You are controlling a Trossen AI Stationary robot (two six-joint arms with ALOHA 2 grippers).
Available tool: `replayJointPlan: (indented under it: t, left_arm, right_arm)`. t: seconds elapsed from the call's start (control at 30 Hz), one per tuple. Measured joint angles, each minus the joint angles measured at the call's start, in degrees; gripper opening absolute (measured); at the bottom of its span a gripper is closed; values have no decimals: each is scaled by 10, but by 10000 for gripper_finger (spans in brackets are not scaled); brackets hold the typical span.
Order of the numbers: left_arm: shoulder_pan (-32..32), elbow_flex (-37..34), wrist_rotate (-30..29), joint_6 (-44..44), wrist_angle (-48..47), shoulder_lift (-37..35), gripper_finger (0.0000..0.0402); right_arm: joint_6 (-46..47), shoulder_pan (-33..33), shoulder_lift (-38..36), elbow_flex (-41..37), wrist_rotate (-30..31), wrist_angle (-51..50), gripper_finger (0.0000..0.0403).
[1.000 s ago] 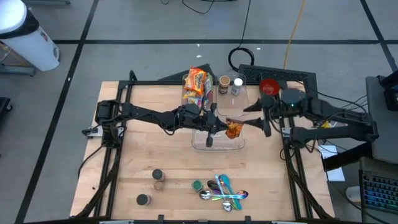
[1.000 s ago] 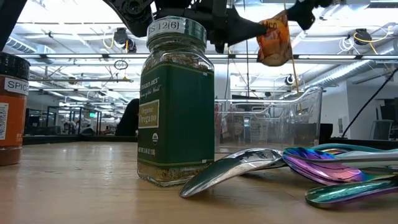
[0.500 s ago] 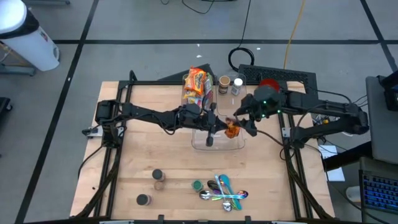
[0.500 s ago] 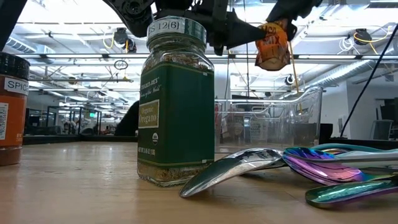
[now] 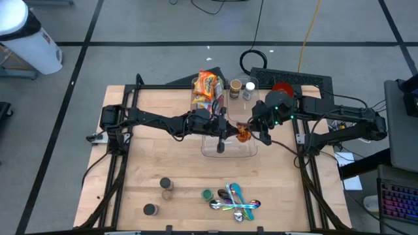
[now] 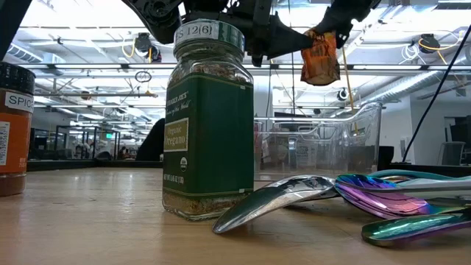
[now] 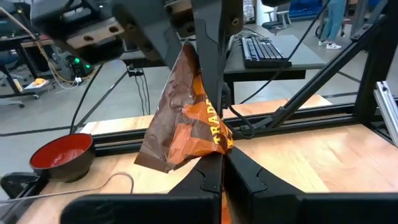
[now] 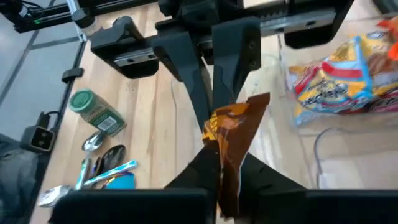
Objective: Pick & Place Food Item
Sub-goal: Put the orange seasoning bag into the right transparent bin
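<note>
Orange-brown snack packet [image 5: 243, 134]: pinched from both sides, hanging in the air above the clear plastic bin [image 5: 250, 149]; crumpled, one end in each gripper.
Left gripper [image 5: 239, 130]: fingers closed on the packet's edge, reaching in from the left arm's side; in the left wrist view the packet [image 7: 185, 115] rises straight up from between its two dark fingers.
Right gripper [image 5: 251, 129]: fingers clamped shut on the opposite end of the same packet; in the right wrist view the packet [image 8: 233, 138] stands between its fingers, with the left gripper directly facing it beyond.
Clear plastic bin: directly under both grippers; a larger bright snack bag [image 5: 206, 88] lies at its far end, past the left gripper.
Red bowl [image 5: 282, 89]: just behind the right arm's wrist.
Oregano jar [image 6: 208, 121]: well apart from both grippers, at the table's near edge beside the spoons [image 5: 235, 200].
</note>
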Motion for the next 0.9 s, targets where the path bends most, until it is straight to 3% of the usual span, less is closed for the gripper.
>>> replayJointPlan:
  t: [0.13, 0.23, 0.37, 0.47, 0.63, 0.77, 0.9]
  left_arm:
    - [0, 0, -7, -13, -6, 0, 21]
    - [-1, 0, -51, -40, -11, 0, 39]
    - [1, 0, -67, -56, -37, -10, 88]
    - [4, 0, -61, -64, -75, -39, 134]
    - [18, 0, -21, -56, -140, -84, 194]
    - [29, -21, 2, -64, -104, -97, 216]
    - [47, -60, 3, -83, -55, -96, 218]
  right_arm:
    - [-8, 0, -2, 0, 2, 18, 6]
    - [-18, -3, -4, 0, 7, 20, 2]
    - [-24, -20, -11, 0, 20, 3, 1]
    - [-28, -40, -21, 0, 24, -10, 1]
    - [-53, -73, -43, 0, 99, -17, 0]
    - [-81, -114, -47, -26, 138, 45, 0]
    - [-98, -170, -46, -94, 138, 140, 0]
